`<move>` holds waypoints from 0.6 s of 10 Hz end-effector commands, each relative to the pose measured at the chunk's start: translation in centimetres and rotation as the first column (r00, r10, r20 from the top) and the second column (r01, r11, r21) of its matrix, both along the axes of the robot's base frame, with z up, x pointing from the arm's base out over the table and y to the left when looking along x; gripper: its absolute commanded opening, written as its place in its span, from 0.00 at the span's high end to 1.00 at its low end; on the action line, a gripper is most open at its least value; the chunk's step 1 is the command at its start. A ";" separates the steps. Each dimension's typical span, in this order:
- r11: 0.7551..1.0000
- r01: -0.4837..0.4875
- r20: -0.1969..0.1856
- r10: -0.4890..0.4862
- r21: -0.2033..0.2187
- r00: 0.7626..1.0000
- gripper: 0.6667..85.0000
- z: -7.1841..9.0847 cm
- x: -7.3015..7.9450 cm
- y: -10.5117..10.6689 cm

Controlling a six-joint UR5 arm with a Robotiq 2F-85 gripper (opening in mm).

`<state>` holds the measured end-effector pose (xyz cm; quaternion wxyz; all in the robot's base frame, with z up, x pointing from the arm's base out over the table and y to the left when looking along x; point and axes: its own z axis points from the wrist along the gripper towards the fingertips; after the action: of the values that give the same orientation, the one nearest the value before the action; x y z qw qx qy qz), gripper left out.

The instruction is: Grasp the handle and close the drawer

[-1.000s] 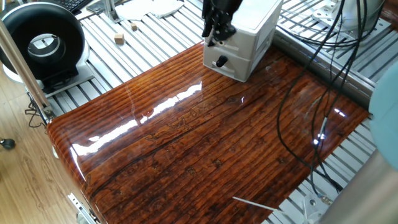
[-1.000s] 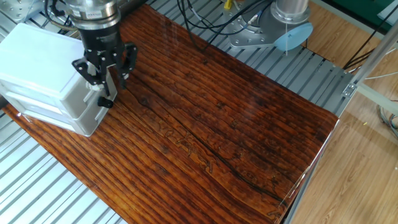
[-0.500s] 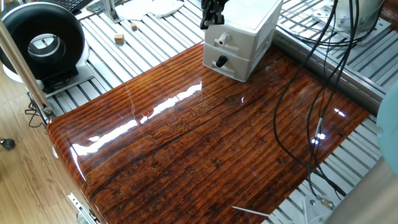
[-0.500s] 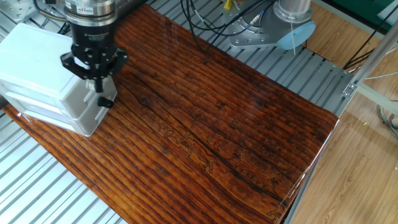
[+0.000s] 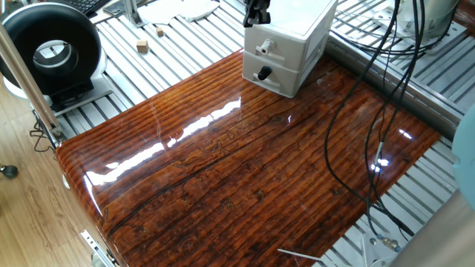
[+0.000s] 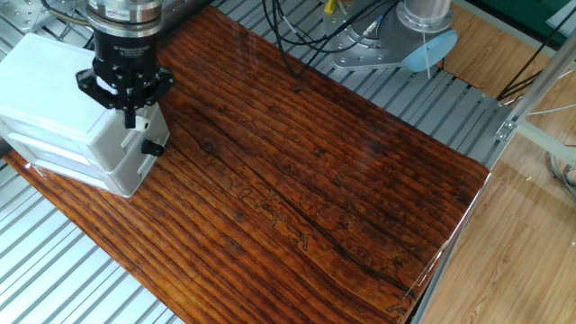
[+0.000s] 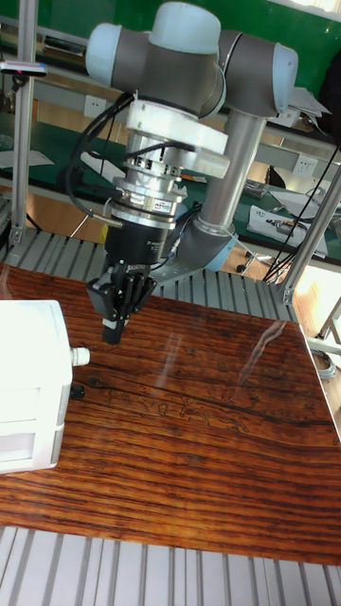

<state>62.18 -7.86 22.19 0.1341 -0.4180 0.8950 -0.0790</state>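
White cabinet (image 5: pixel 293 41) sits at the far end of the glossy wooden table (image 5: pixel 245 170), its upper drawer (image 5: pixel 269 49) looking flush, so I judge the sound course is to lift clear without nudging the handle (image 7: pixel 80 355). Above and just beside that knob, the arm (image 7: pixel 189 57) points the claw (image 7: pixel 114 331) downward, its fingers pressed together on nothing.

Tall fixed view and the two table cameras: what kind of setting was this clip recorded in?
Most likely a robotics lab or workshop: an arm with a gripper over a wooden board on aluminium rails, loose cables, workbenches behind.
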 end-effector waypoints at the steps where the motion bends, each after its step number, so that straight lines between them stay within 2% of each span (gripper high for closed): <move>1: 0.917 0.381 -0.032 -0.380 0.116 0.925 1.00 0.4 -0.7 -0.1; 3: 0.849 0.504 -0.069 -0.500 0.159 0.863 1.00 0.2 -1.1 0.4; 4: 0.795 0.576 -0.102 -0.567 0.190 0.817 1.00 0.0 -1.3 1.1; 5: 0.722 0.656 -0.144 -0.641 0.219 0.754 1.00 -0.1 -1.6 1.8; 6: 0.639 0.733 -0.172 -0.715 0.233 0.677 1.00 0.0 -1.7 2.1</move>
<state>60.93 -6.97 22.12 0.1291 -0.1408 0.9813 -0.0212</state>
